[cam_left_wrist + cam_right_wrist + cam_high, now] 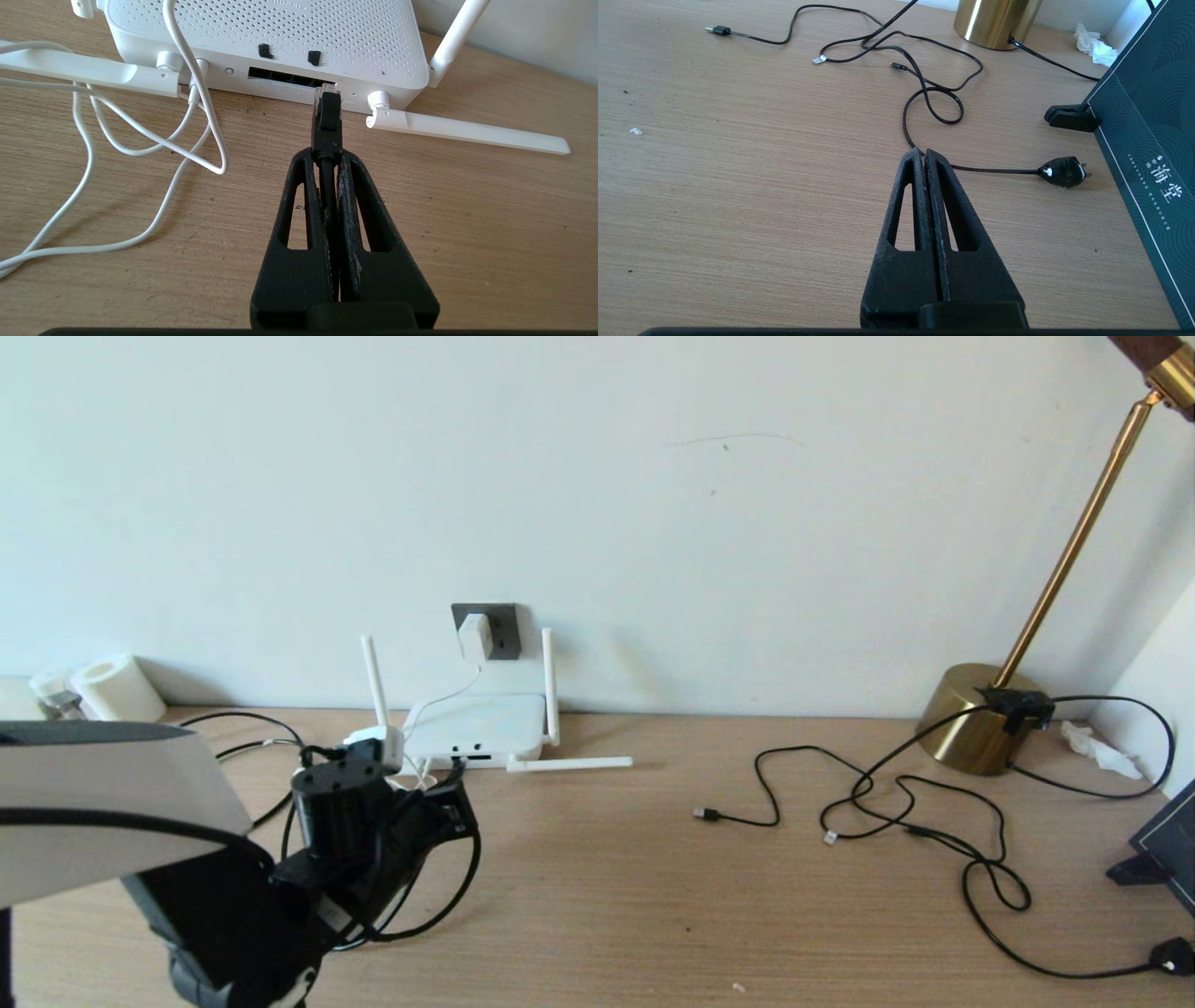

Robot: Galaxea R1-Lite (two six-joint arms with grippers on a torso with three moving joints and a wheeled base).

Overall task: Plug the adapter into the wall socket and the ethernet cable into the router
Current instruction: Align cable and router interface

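- At the far left against the wall stands a white paper roll, no part of the job.
- The left gripper is near the left end of the desk, just in front of the router. Its jaws are clamped on the ethernet cable right behind the plug, with the black cord running back between the fingers.
- The router lies flat at the far edge, under the wall socket. The cable's clear tip is at the mouth of the port slot, towards its right end; I cannot be sure whether it has entered or only touches the edge.
- The adapter already sits in the wall socket, its thin white cord looping down to the router's front. That half looks done.
- So the step in hand is seating the ethernet plug. Next, I judge, comes a straight push into the port, kept level and square, then letting go once it has latched.
- Further right lie thin black cables beside a brass lamp base.
- The right gripper hangs idle over the near right of the desk, jaws pressed together on nothing.
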